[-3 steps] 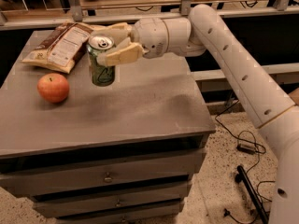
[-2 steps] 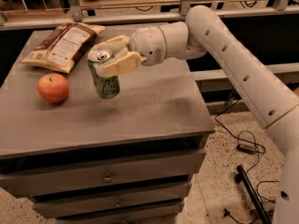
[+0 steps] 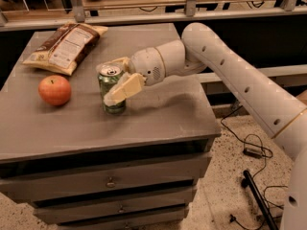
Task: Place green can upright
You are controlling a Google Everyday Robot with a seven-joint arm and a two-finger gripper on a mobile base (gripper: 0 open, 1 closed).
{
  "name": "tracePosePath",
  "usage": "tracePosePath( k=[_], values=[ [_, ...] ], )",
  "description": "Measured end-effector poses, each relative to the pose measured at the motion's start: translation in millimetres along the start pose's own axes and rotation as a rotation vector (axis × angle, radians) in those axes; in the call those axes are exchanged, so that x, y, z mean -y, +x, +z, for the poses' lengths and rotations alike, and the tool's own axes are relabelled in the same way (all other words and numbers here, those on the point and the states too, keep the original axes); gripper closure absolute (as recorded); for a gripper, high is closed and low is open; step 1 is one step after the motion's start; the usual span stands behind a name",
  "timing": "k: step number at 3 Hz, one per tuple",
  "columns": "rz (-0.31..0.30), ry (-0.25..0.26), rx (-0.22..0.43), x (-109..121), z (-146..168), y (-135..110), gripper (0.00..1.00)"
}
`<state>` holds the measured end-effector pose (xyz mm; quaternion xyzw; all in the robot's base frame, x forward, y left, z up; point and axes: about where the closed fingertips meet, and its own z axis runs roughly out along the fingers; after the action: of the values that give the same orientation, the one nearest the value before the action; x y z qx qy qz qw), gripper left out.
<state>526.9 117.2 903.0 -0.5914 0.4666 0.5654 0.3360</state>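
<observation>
The green can (image 3: 110, 91) stands upright on the grey cabinet top (image 3: 158, 119), silver top and pull tab facing up. My gripper (image 3: 116, 78) reaches in from the right and is open around the can. One cream finger (image 3: 125, 87) lies across the can's front right side, the other shows behind its top edge. The can's base looks level with the cabinet top; I cannot tell whether it touches.
A red apple (image 3: 54, 90) sits left of the can. A brown snack bag (image 3: 65, 46) lies at the back left. Drawers (image 3: 110, 181) are below the top. Cables (image 3: 249, 152) trail on the floor to the right. A railing (image 3: 144, 13) runs behind.
My gripper has carried the can forward and down towards the cabinet top. The can now stands straighter, level with the surface.
</observation>
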Motion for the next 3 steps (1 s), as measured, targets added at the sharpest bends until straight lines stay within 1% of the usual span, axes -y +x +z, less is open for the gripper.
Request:
tracePosePath(
  k=[1, 2, 3],
  values=[
    [0.0, 0.0, 0.0, 0.0, 0.0, 0.0, 0.0],
    [-0.009, -0.002, -0.02, -3.1, -4.8, -6.7, 0.0],
    [-0.109, -0.013, -0.038, -21.5, -37.9, -45.5, 0.0]
  ],
)
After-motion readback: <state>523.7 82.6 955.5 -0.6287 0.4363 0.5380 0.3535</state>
